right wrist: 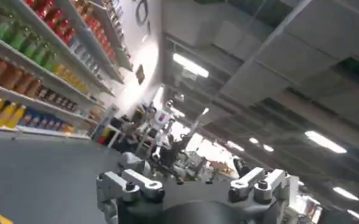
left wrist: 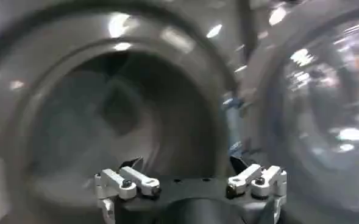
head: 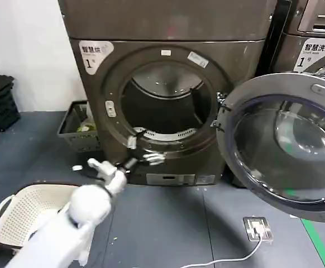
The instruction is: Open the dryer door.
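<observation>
My left gripper hangs just in front of the lower rim of the dryer, at about six o'clock of the round drum opening. In the left wrist view its fingers stand wide apart with nothing between them, and they point into the dark drum; I cannot tell whether a fingertip touches the rim.

The dryer door is swung fully open on its hinge at three o'clock of the opening, its glass bowl facing me and its edge well apart from my left gripper.

My right gripper is raised and points up toward ceiling lights and shelves of bottles; its fingers are spread wide and hold nothing.

A white laundry basket sits on the floor at about eight o'clock from the dryer, and a grey bin stands just beside the machine's left side.
</observation>
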Robot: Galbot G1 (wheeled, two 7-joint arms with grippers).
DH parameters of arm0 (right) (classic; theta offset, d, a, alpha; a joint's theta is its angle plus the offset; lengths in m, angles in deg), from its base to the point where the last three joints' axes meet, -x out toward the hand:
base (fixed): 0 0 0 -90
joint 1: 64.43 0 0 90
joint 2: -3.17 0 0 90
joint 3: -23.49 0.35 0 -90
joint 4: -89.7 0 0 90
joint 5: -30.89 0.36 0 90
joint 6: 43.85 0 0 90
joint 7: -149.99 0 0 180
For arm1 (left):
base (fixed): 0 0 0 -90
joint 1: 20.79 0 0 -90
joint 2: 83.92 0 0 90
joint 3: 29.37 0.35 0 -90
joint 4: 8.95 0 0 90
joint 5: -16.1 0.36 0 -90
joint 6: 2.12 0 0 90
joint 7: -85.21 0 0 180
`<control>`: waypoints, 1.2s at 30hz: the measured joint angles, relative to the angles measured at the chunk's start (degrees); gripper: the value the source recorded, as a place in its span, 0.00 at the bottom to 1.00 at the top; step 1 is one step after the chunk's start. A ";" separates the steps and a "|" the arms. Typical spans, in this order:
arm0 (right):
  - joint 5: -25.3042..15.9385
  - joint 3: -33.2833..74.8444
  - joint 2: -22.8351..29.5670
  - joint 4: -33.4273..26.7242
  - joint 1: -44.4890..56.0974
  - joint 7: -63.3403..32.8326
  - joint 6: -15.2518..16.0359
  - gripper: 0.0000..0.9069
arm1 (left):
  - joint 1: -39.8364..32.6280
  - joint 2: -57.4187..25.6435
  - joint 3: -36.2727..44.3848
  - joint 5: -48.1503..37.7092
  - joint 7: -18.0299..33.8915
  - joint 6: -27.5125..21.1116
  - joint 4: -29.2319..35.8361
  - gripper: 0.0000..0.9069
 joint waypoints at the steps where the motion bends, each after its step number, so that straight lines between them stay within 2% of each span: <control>1: 0.00 -0.18 -0.23 0.06 -0.09 0.10 0.16 1.00 | 1.48 -0.45 -1.84 -1.00 0.88 -1.34 0.40 1.00; 10: -0.05 -2.30 -2.27 1.01 -1.68 0.13 1.23 1.00 | 13.61 -3.78 -18.38 -11.37 6.71 -10.21 3.24 1.00; 16: -0.06 -4.15 -3.25 1.65 -2.59 0.05 1.45 1.00 | 21.58 -5.27 -27.82 -18.99 13.24 -16.71 4.45 1.00; 23: -0.06 -5.84 -3.71 1.96 -3.16 -0.02 1.42 1.00 | 25.54 -7.17 -35.37 -35.94 26.60 -27.06 6.31 1.00; 28: 0.04 -6.56 -3.97 2.31 -3.41 0.03 1.39 1.00 | 25.50 -8.98 -37.98 -48.38 35.53 -27.38 6.54 1.00; 33: 0.28 -6.90 -3.59 2.32 -3.29 0.06 1.36 1.00 | 23.79 -11.51 -37.53 -62.55 45.50 -27.38 4.90 1.00; 36: 0.74 -6.91 -3.56 2.33 -3.09 0.07 1.23 1.00 | 22.33 -13.02 -36.70 -69.68 49.50 -27.36 3.25 1.00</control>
